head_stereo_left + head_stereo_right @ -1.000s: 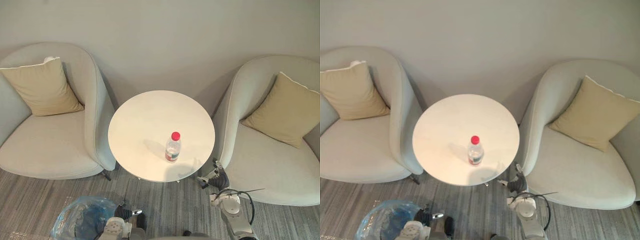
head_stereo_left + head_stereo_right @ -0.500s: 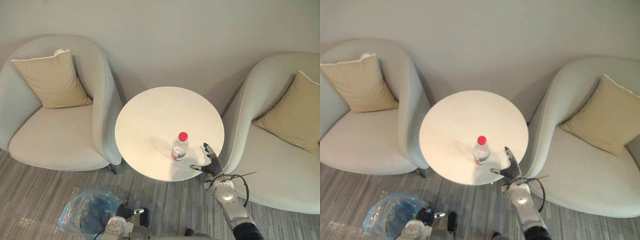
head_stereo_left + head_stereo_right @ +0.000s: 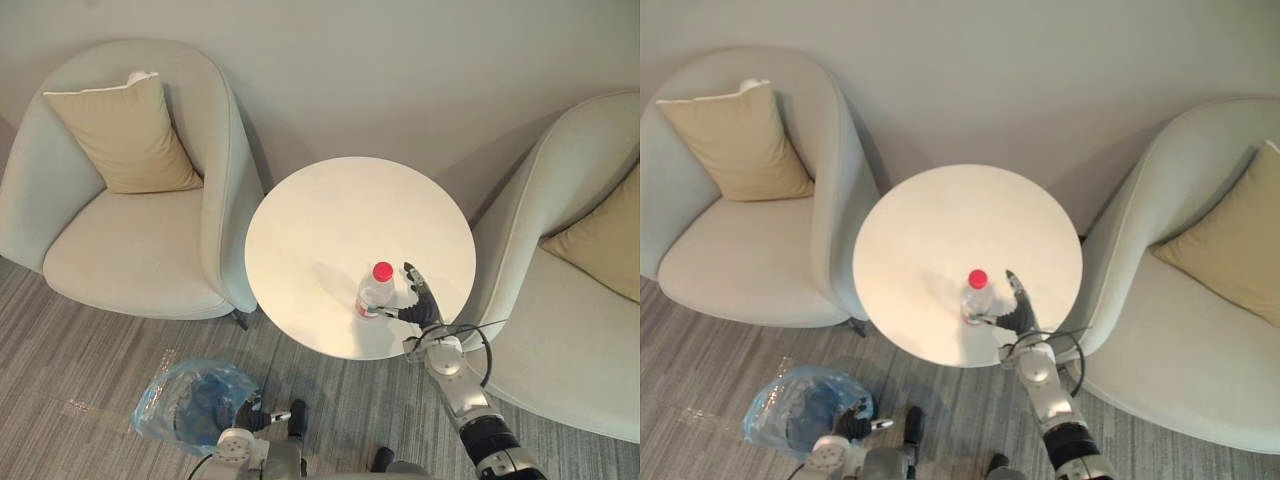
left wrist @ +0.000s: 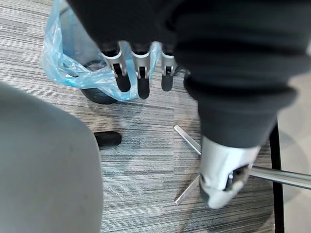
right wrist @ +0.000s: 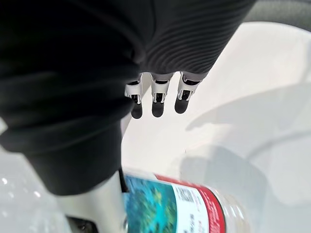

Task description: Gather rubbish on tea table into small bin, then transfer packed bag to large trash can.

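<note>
A clear plastic bottle with a red cap and a red label stands upright near the front edge of the round white tea table. My right hand is open just right of the bottle, its thumb reaching toward the bottle's base. In the right wrist view the fingers are straight over the tabletop and the bottle lies close by the thumb. The small bin with a blue bag stands on the floor at the lower left. My left hand hangs open beside the blue bag.
A grey armchair with a beige cushion stands left of the table, its side close to the table's rim. Another armchair with a beige cushion stands right, close to my right arm. A wall runs behind. Striped carpet lies in front.
The camera has shifted. My right hand has moved in from the table's front right edge over the tabletop and now sits right beside the bottle. The bottle has not moved.
</note>
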Robot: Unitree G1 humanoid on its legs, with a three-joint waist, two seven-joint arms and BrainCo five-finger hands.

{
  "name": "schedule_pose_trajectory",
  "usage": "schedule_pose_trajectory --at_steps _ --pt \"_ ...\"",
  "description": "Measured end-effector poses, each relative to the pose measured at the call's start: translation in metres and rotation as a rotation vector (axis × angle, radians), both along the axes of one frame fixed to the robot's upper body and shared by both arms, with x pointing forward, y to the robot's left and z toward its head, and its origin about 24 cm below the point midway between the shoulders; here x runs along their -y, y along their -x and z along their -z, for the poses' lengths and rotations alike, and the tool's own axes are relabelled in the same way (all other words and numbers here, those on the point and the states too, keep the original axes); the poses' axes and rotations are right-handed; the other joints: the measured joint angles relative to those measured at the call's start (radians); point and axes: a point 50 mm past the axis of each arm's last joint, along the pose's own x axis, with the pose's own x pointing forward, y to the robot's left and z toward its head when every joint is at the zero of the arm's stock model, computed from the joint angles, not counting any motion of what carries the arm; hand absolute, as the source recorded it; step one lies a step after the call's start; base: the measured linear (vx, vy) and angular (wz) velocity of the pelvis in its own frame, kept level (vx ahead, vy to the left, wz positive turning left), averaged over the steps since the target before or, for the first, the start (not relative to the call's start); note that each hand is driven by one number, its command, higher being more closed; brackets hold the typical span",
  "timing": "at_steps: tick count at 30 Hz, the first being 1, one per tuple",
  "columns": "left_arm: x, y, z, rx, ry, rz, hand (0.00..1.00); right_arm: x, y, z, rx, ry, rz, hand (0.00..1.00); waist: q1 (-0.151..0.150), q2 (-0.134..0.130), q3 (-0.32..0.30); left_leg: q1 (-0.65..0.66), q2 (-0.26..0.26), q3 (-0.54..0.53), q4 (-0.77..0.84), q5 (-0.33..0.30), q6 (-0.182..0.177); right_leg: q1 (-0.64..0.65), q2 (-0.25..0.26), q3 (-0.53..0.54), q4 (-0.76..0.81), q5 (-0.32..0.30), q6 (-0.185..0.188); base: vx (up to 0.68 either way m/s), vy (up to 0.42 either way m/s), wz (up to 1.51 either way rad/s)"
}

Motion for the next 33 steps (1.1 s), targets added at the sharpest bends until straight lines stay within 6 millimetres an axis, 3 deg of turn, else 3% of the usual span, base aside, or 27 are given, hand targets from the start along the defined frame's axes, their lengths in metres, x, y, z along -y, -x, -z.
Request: schedule_pose_trajectory --at_steps 5,14,15,22,29,33 --pt "0.0 -0.002 -0.002 0.018 0.009 -0.01 0.0 -0.001 -0.007 0.002 -0.018 0.007 -0.005 0.0 0.003 0.004 0.009 -0.03 -0.003 -0.022 0.0 0.008 0.0 -0.013 0.0 -0.019 0.0 0.0 0.0 -0.01 -0.009 0.13" --pt "0.0 -0.008 -0.005 0.049 0.013 -0.016 0.0 -0.029 -0.016 0.002 -0.034 -0.003 -0.08 0.0 0.018 0.005 0.037 -0.041 -0.008 -0.043 0.0 0.011 0.0 -0.011 -0.001 -0.039 0.0 0.0 0.0 -0.01 -0.006 0.08" --pt "0.001 -0.009 -0.006 0.051 0.013 -0.015 0.0 -0.032 -0.017 0.001 -0.033 -0.002 -0.089 1.0 0.021 0.005 0.038 -0.046 -0.009 -0.045 0.0 0.013 0.0 -0.013 -0.001 -0.043 0.0 0.0 0.0 -0.01 -0.002 0.12" --pt "0.001 -0.016 -0.01 0.089 0.029 -0.04 0.0 -0.049 -0.03 -0.013 0.006 -0.003 -0.135 1.0 0.038 0.013 0.079 -0.049 -0.01 -0.049 0.0 0.019 -0.001 -0.014 -0.001 -0.048 0.004 0.0 0.0 -0.04 0.0 0.03" --pt "0.001 -0.018 -0.012 0.106 0.031 -0.04 0.0 -0.05 -0.031 -0.015 0.01 -0.042 -0.133 1.0 0.043 0.013 0.084 -0.065 -0.014 -0.073 0.001 0.024 -0.001 -0.02 -0.002 -0.059 0.005 0.0 0.0 -0.02 -0.001 0.09" --pt "0.001 -0.018 -0.012 0.104 0.032 -0.048 0.0 -0.05 -0.021 -0.028 0.085 -0.079 -0.144 1.0 0.042 0.013 0.084 -0.063 -0.016 -0.072 0.001 0.024 -0.001 -0.02 -0.005 -0.055 0.006 0.0 0.0 0.0 0.0 0.0"
